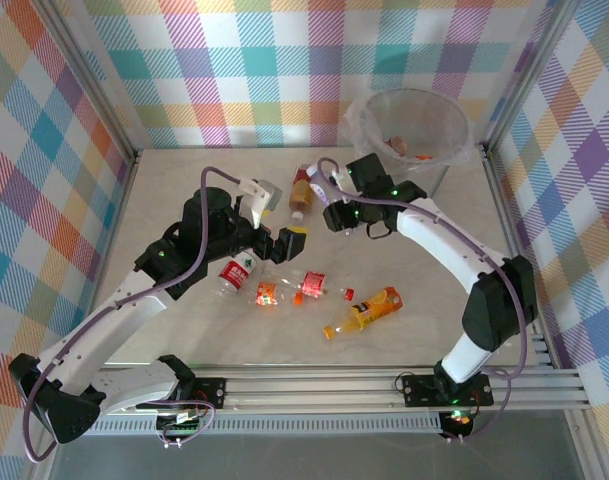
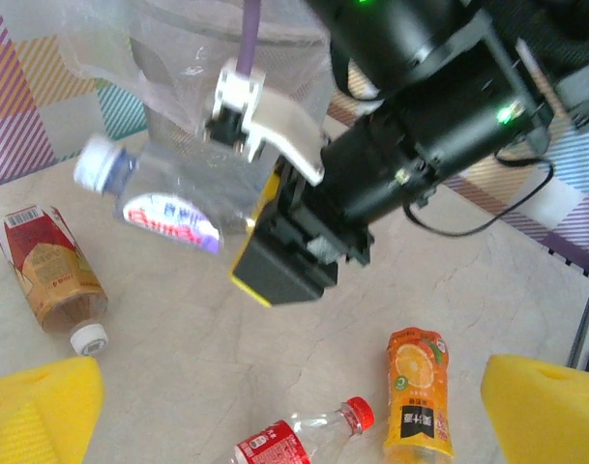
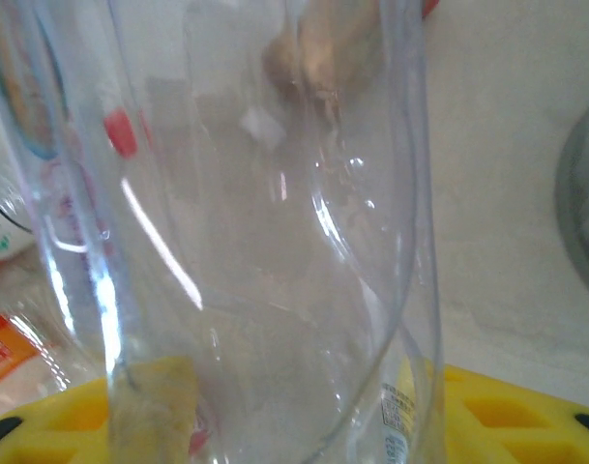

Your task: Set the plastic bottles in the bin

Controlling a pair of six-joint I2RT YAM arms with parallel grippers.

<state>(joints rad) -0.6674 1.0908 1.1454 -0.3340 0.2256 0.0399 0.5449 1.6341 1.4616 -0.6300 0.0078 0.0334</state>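
Nearest the arm bases, an orange bottle (image 1: 369, 312) lies on its side on the table (image 1: 164, 200). Just beyond it, two red-labelled bottles (image 1: 239, 273) also lie flat, not yet collected.

Mid-table, the left gripper (image 1: 281, 220) hangs with its jaws spread wide and nothing between its yellow pads (image 2: 33, 411).

Just right of it, the right gripper (image 1: 339, 215) is closed on a clear bottle (image 2: 168, 208) with a blue label and a pale cap. The bottle's see-through wall sits right against the right wrist camera. It is off the table, roughly level, with the cap pointing away from the arm.

Beside them a brown bottle (image 1: 301, 190) lies loose.

Far right, the bin (image 1: 454, 115) stands in the corner, its bag (image 1: 356, 125) folded over the rim. A few orange shapes lie inside, too small to name.

Step in hand, as I judge it: carry the held bottle to the bin.
- Lift before swinging right so the bottle's free end clears the rim and the loose bag.
- The thin wall may flex, so keep the squeeze steady.
- Let go only once the whole bottle is over the mouth.
- Keep the left arm out of the swing path.
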